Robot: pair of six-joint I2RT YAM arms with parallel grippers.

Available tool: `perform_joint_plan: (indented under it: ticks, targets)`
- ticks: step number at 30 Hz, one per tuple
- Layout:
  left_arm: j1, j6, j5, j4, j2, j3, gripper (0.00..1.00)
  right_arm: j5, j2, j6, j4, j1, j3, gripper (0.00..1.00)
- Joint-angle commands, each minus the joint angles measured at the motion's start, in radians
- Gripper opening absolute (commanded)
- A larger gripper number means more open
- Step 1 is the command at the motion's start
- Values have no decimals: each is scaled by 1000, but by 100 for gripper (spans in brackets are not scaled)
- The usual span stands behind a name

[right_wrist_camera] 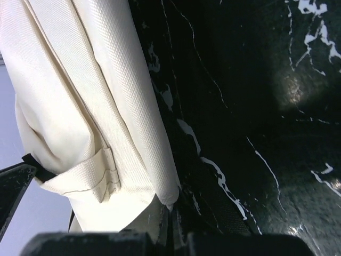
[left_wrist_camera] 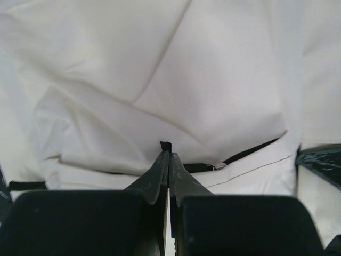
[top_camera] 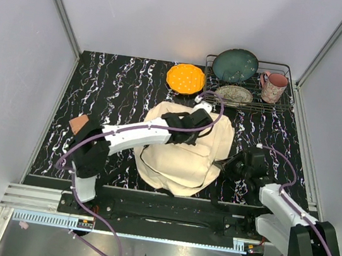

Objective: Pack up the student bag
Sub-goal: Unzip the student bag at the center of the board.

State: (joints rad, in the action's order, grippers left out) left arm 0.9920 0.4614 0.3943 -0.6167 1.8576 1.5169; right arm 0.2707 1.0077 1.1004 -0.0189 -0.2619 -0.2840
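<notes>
The student bag [top_camera: 183,152] is a big cream fabric backpack lying in the middle of the black marble table [top_camera: 113,88]. My left arm reaches over it, and my left gripper [top_camera: 193,131] rests on its top. In the left wrist view that gripper [left_wrist_camera: 167,154] is shut on a small black zipper pull [left_wrist_camera: 165,145], with cream fabric [left_wrist_camera: 160,69] filling the view. My right gripper [top_camera: 222,166] is at the bag's right edge. In the right wrist view it [right_wrist_camera: 176,210] is shut on a corner of the bag's cream edge [right_wrist_camera: 169,193].
An orange plate [top_camera: 185,78] lies behind the bag. A wire rack [top_camera: 283,106] at the back right holds a teal plate [top_camera: 235,65], a patterned dish [top_camera: 234,94] and a pink mug [top_camera: 273,86]. A brown object [top_camera: 80,123] sits by the left arm.
</notes>
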Motion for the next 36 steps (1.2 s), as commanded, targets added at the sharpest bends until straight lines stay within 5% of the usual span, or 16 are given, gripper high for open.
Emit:
perform_joint_plan:
  ticks: [1,20,31,34,36]
  targets:
    - [-52,-23,104,6,-126,-79,0,-143,-46,21,-65,6,22,0]
    - [-248,-49,190,38,-275,-351,0,-215,-23,-22,-145,7,-52,0]
    - [-305,-50,98,87,-264,-406,0,-209,-46,-45,-171,7,-69,0]
    - [-305,-40,29,100,-297,-414,3,-173,-55,-83,-182,9,-90,19]
    - [-303,-33,-12,107,-320,-417,30,-156,-72,-102,-208,7,-122,41]
